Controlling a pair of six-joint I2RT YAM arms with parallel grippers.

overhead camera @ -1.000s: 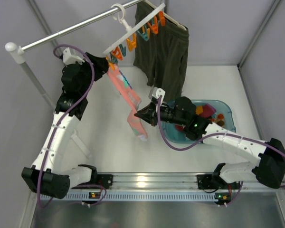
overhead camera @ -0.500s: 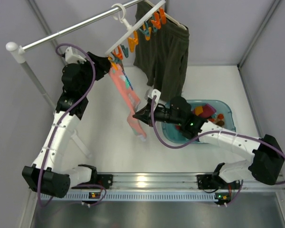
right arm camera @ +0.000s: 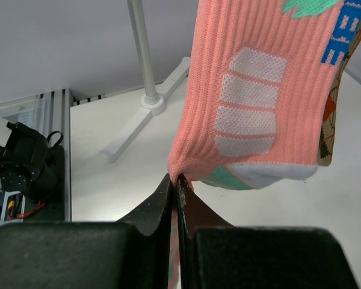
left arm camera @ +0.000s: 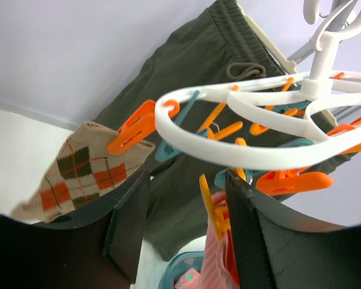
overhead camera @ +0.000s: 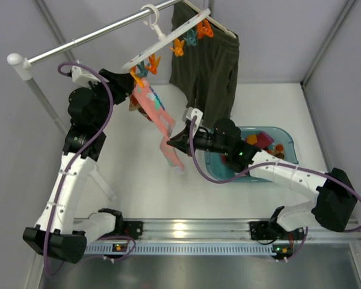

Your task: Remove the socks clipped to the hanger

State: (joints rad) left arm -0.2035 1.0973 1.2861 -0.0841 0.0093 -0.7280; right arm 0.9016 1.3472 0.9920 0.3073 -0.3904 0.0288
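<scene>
The white ring hanger [overhead camera: 159, 47] hangs by its hook from the rail, and its orange and teal pegs show close up around the hanger [left arm camera: 246, 150] in the left wrist view. A pink sock [overhead camera: 156, 114] hangs from an orange peg [left arm camera: 212, 205]. My left gripper [left arm camera: 186, 229] is open around that peg, which lies against the right finger [left arm camera: 253, 241]. A brown-orange diamond sock [left arm camera: 78, 174] hangs from another orange peg to the left. My right gripper [right arm camera: 175, 179] is shut on the pink sock [right arm camera: 253, 90] partway down, and this right gripper [overhead camera: 175, 143] sits below the hanger.
Olive shorts [overhead camera: 207, 72] hang on a slim hanger right of the ring. A teal bin [overhead camera: 289, 141] holding colourful fabric sits on the table behind the right arm. The metal rail [overhead camera: 78, 41] stands on a pole [right arm camera: 141, 54] with a splayed foot [right arm camera: 138, 129].
The ring hanger has swung and tilted left and flatter. My left gripper moved up-left with it and narrowed slightly. My right gripper shifted left, still pinching the pink sock.
</scene>
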